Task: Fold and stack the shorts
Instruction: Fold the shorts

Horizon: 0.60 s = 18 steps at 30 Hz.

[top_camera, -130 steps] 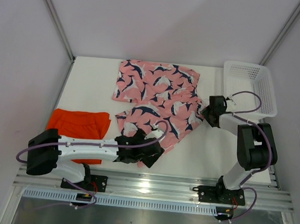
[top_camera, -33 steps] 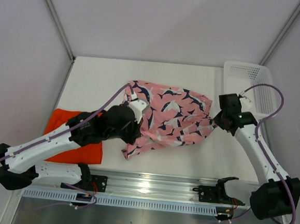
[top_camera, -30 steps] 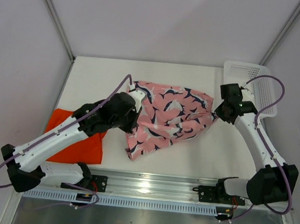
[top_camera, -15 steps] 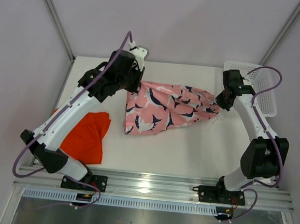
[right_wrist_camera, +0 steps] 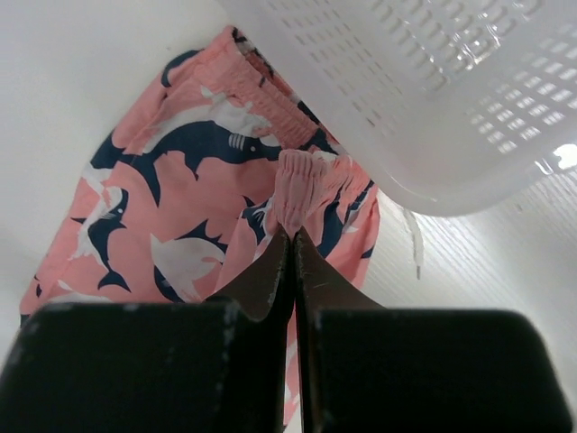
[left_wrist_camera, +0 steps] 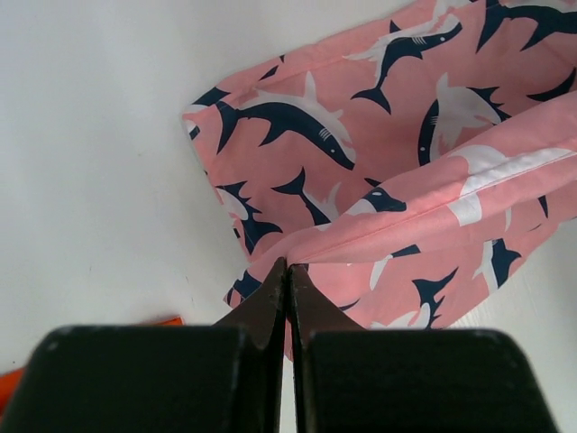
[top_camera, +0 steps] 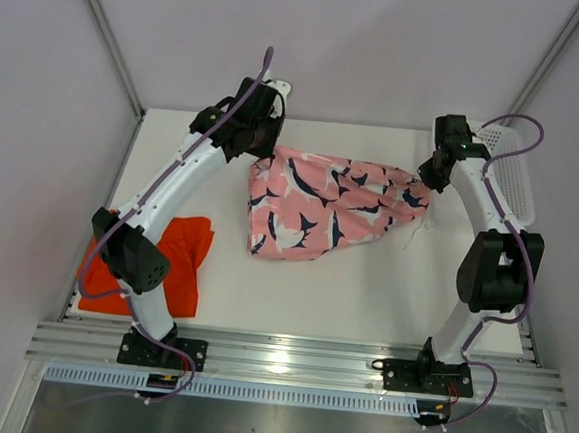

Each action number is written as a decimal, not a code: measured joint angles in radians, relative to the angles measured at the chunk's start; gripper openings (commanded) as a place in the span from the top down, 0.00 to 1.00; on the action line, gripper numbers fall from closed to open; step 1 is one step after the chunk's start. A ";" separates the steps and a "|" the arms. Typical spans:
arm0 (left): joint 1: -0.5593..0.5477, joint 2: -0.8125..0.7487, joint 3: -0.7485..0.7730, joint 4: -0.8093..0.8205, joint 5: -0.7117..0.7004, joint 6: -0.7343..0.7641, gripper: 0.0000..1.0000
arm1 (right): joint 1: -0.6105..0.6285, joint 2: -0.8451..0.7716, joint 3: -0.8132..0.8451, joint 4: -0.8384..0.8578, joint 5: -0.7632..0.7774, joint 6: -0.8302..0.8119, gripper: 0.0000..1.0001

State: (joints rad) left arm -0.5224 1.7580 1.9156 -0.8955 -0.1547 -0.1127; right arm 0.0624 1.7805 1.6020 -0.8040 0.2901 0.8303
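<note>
The pink shark-print shorts (top_camera: 326, 204) hang stretched between both grippers above the far half of the table, their lower part trailing on it. My left gripper (top_camera: 261, 152) is shut on a hem edge at the cloth's left end; in the left wrist view the jaws (left_wrist_camera: 288, 264) pinch a pink seam. My right gripper (top_camera: 428, 179) is shut on the bunched waistband (right_wrist_camera: 302, 194) at the right end. The orange shorts (top_camera: 171, 257) lie folded at the near left, partly behind the left arm.
A white mesh basket (top_camera: 509, 169) stands at the far right, right beside the right gripper; its rim (right_wrist_camera: 433, 194) hangs over the right wrist view. A white drawstring (right_wrist_camera: 413, 242) dangles from the waistband. Frame posts rise at both far corners.
Both grippers have carried the pink shorts from the near middle toward the far edge, lifting and folding them over. The orange shorts have not moved.
</note>
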 measured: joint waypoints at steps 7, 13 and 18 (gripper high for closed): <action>0.045 0.095 0.098 -0.001 0.001 0.000 1.00 | 0.004 0.112 0.135 0.009 -0.009 0.004 1.00; 0.085 0.195 0.190 0.010 0.004 0.000 1.00 | 0.008 0.228 0.272 0.016 -0.013 0.005 1.00; 0.118 0.285 0.242 0.021 0.010 0.000 1.00 | 0.010 0.329 0.365 0.045 -0.027 0.009 0.97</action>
State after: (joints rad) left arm -0.4042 2.0434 2.1578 -0.8749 -0.1452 -0.1127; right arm 0.0723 2.1098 1.9667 -0.7593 0.2630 0.8394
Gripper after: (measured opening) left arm 0.002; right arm 0.007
